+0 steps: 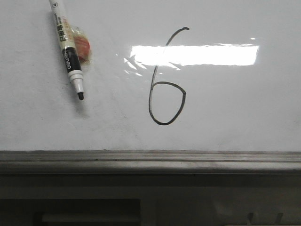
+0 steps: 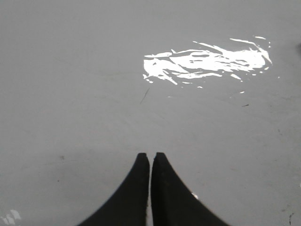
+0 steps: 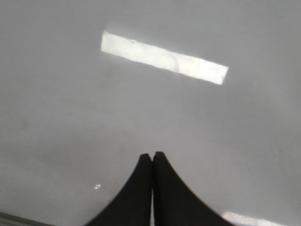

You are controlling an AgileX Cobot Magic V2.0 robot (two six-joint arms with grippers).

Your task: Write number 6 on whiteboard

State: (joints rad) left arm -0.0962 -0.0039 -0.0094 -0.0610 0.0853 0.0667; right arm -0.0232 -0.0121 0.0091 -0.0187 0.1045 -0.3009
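A thin black hand-drawn number 6 (image 1: 151, 94) stands on the glossy whiteboard (image 1: 235, 108) in the front view, its stem crossing a bright glare. A black-and-white marker (image 1: 66, 44) lies uncapped on the board to the left, tip toward the ledge, over a small red and clear item (image 1: 81, 46). No gripper shows in the front view. My left gripper (image 2: 150, 156) is shut and empty over bare board. My right gripper (image 3: 152, 155) is shut and empty over bare board.
A grey metal ledge (image 1: 150, 161) runs along the board's near edge, with dark space below it. Bright rectangular glare (image 1: 195, 54) lies on the board; it also shows in the left wrist view (image 2: 207, 61) and the right wrist view (image 3: 162, 57).
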